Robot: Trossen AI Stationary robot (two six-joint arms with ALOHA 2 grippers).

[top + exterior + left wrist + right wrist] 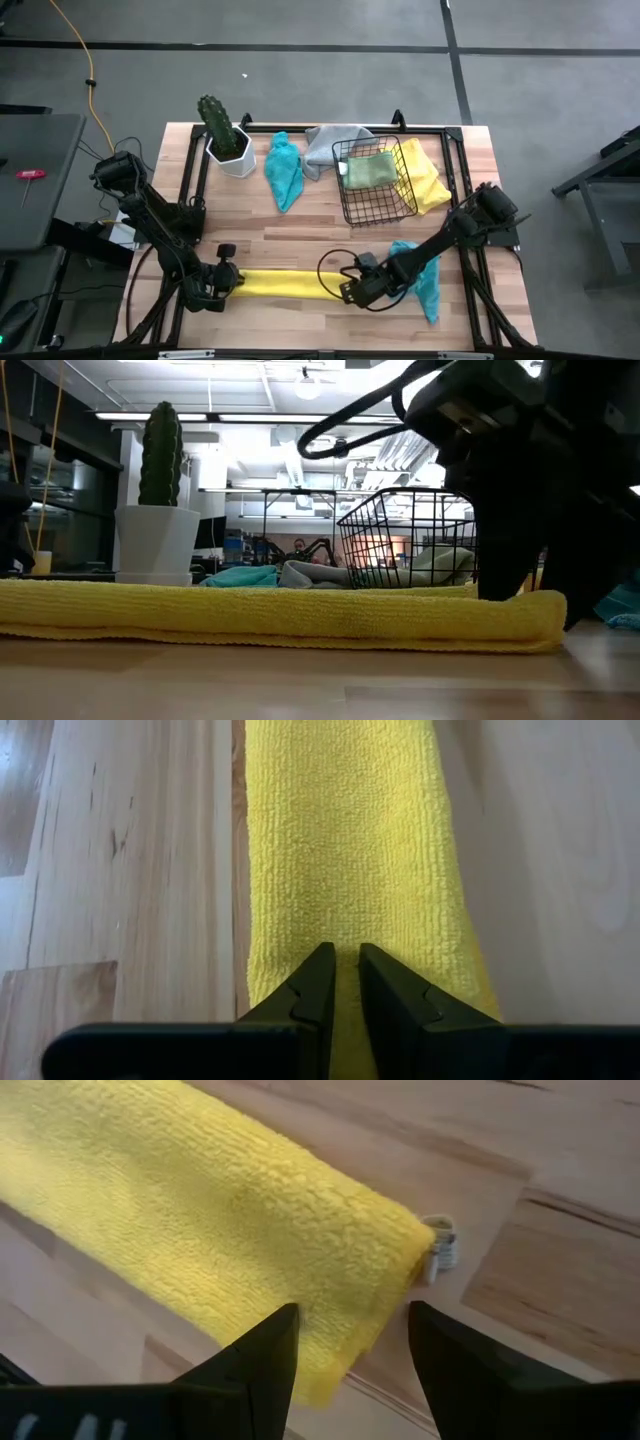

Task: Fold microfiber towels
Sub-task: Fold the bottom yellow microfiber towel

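Note:
A yellow microfiber towel (290, 283), folded into a long narrow strip, lies flat along the table's near side. My left gripper (222, 283) is slightly open over its left end (345, 920). My right gripper (348, 290) stands open over the strip's right end (330, 1270). One finger (265, 1360) is above the cloth and the other (450, 1360) is beyond the end's corner; whether either touches, I cannot tell. In the low view the strip (280, 615) shows as a thick layered fold, with the right gripper (520, 560) dark at its right end. My left gripper has its two fingers slightly apart over the strip's left end (345, 935), about midway across the strip's width. The fingers slant down from the table's left and lie along the strip. The towel rests flat on the table, stretched straight toward the right.
A black wire basket (375, 205) at the back right holds a light green towel (370, 170); another yellow towel (428, 178) lies beside it. A grey towel (328, 145) and a teal towel (283, 172) lie behind, near a potted cactus (225, 135). Another teal towel (428, 285) lies under the right arm.

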